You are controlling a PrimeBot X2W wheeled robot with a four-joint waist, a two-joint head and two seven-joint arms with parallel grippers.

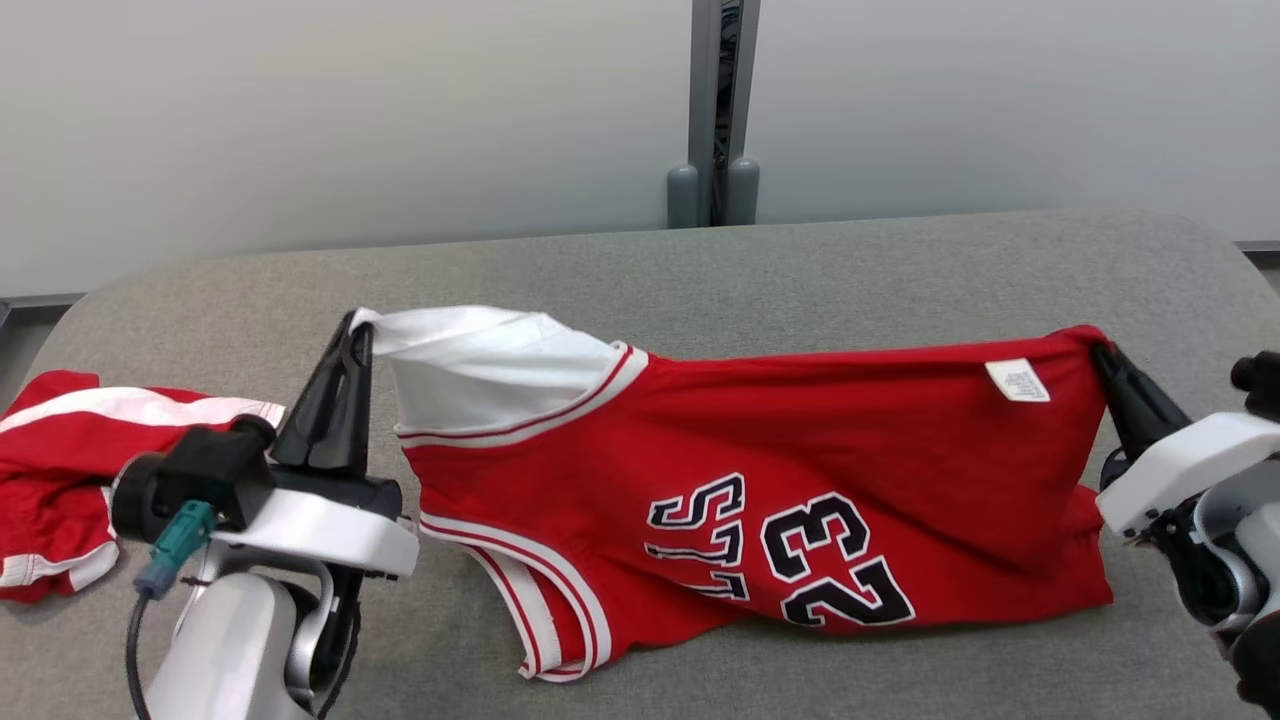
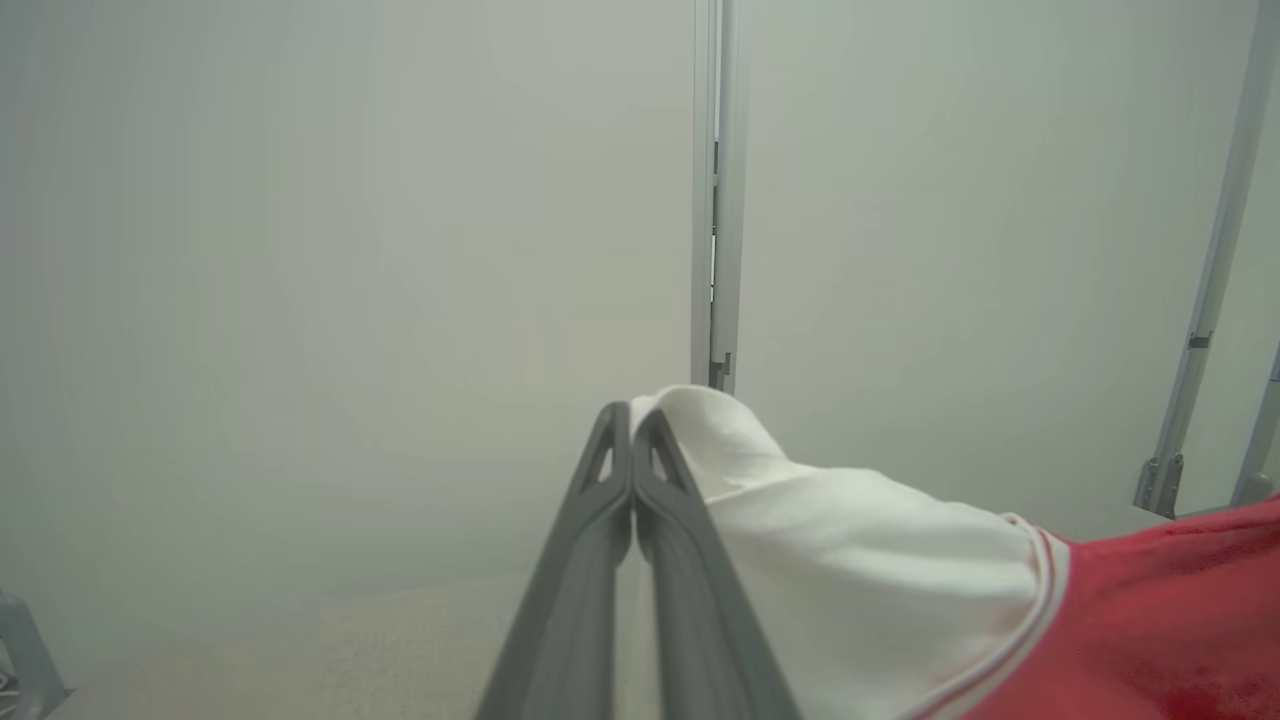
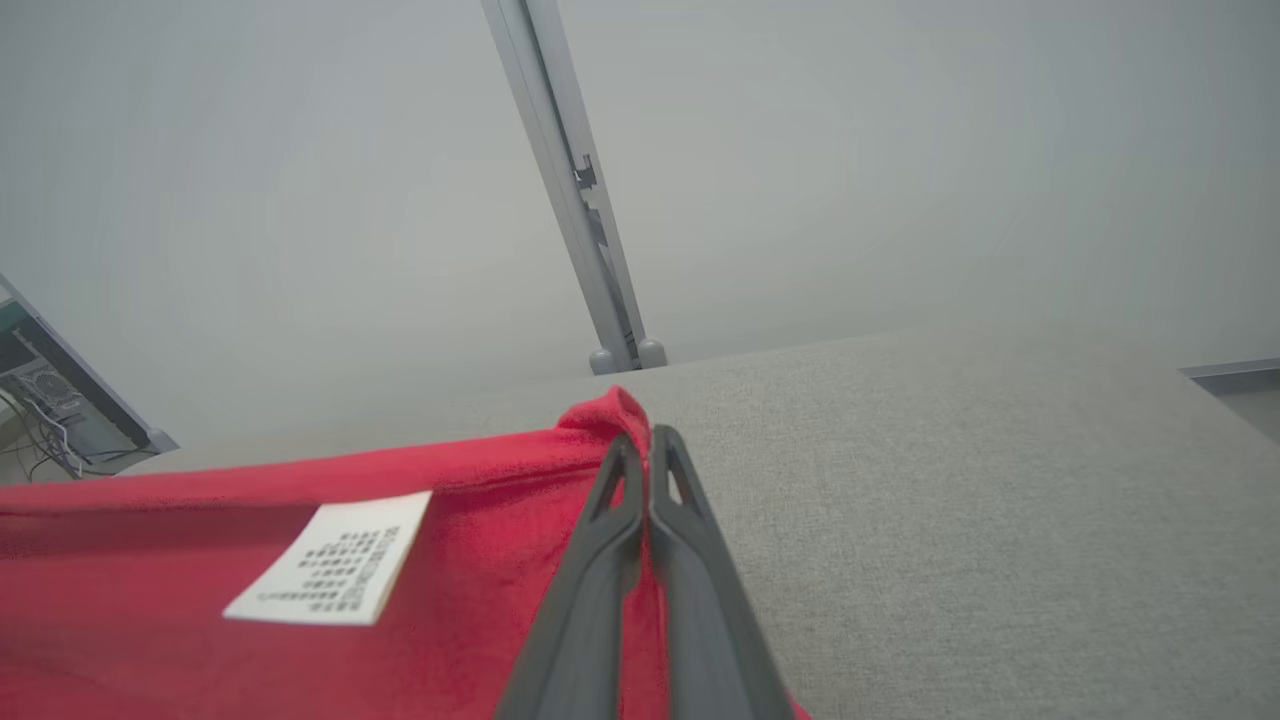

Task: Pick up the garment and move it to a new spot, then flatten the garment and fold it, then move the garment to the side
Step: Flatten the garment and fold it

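The jersey stretches sideways across the middle of the counter, number facing up. Its upper edge is pulled taut between the two end effectors and its lower part sags onto the counter. The left end effector is clenched on the white shoulder fabric. The right end effector is clenched on the red hem corner, just beside the label. Another red cloth lies at the counter's far left.

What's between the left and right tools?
The red fabric number-23 jersey, pinched at both ends by left tool and right tool; clear in head view.
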